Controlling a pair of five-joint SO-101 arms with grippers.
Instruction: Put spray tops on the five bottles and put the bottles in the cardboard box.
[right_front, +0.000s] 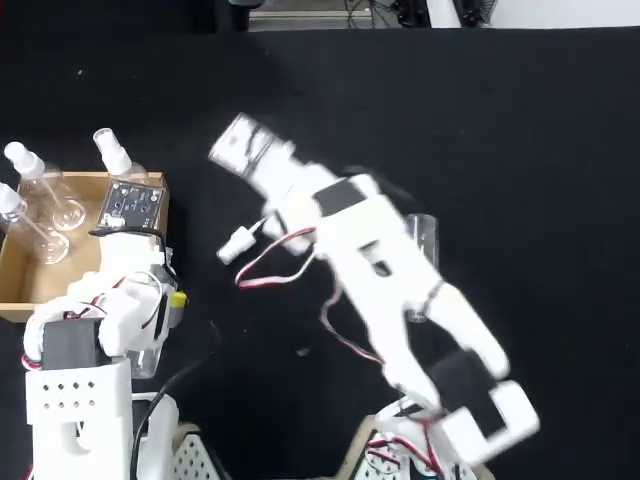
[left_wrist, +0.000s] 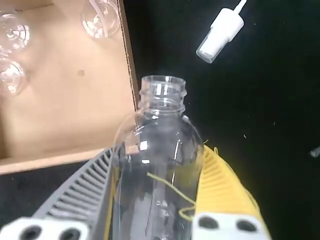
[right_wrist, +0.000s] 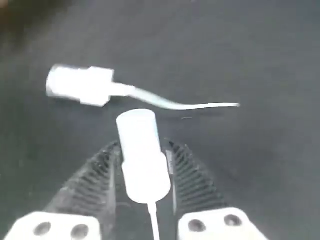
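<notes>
My left gripper is shut on a clear open-necked bottle, held just outside the cardboard box next to its wall. In the high view this gripper sits at the box's right side. My right gripper is shut on a white spray top, its tube pointing back toward the wrist. Just beyond it a second spray top lies on the black table with its tube stretched sideways. A spray top shows beside the right arm.
Three capped bottles stand in the box, their bases visible from above. Another clear bottle lies partly hidden by the right arm. The table is black cloth with open room to the right and back.
</notes>
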